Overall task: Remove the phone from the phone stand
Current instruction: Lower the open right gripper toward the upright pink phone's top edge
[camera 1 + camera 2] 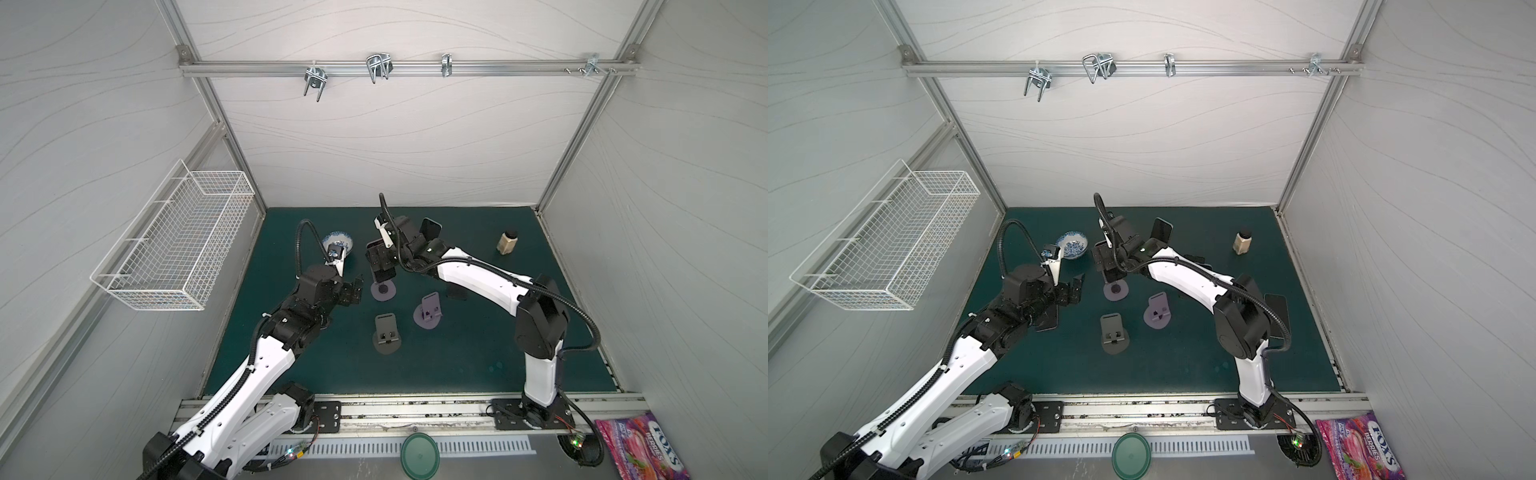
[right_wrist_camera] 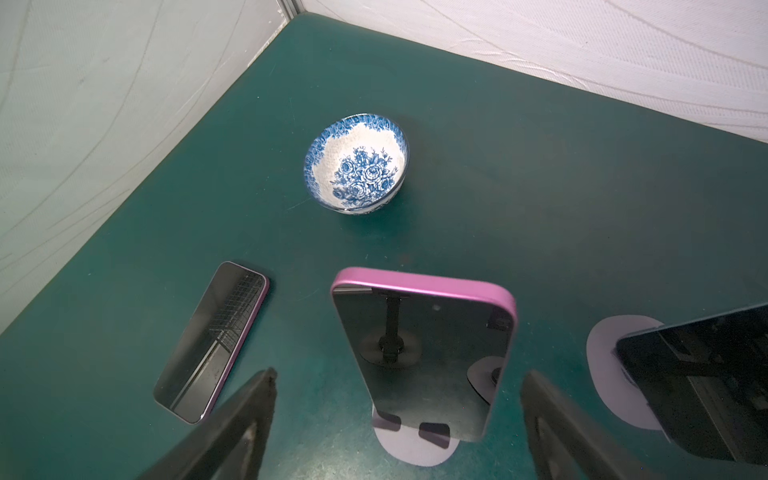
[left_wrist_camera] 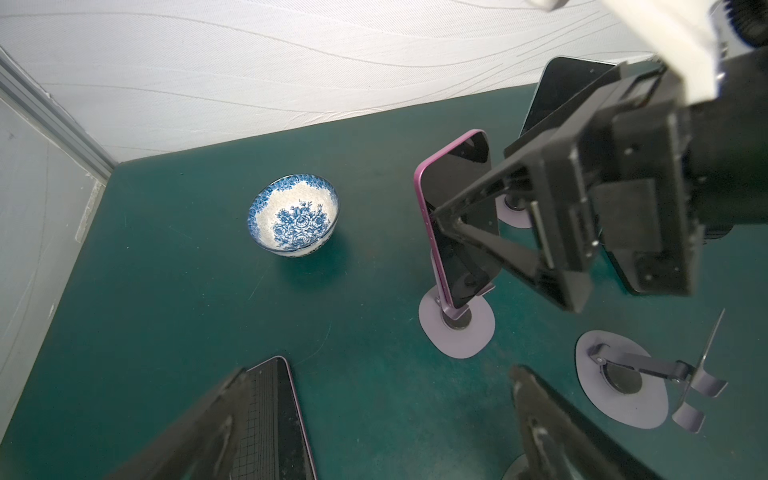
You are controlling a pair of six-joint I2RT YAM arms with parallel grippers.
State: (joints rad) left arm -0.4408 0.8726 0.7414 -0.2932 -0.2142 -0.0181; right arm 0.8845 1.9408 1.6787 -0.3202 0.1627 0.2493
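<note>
A pink-edged phone [image 2: 424,353] leans upright on a lilac phone stand [image 2: 415,451] near the middle of the green mat, seen in both top views. My right gripper [image 2: 399,376] is open, one finger on each side of this phone and neither touching its edges. In a top view the right gripper [image 1: 380,259] hangs right over the phone [image 1: 384,273]. My left gripper [image 3: 376,374] is open and holds nothing, just left of the stand's base [image 1: 383,291]. A second phone [image 1: 430,228] stands on its own stand behind.
A blue-and-white bowl [image 1: 338,241] sits at the back left. One phone [image 2: 212,340] lies flat by the left arm, another [image 1: 1277,307] under the right arm. Two bare stands [image 1: 386,332] [image 1: 428,311] are in front. A bottle [image 1: 508,242] stands at the back right, a wire basket [image 1: 178,245] on the left wall.
</note>
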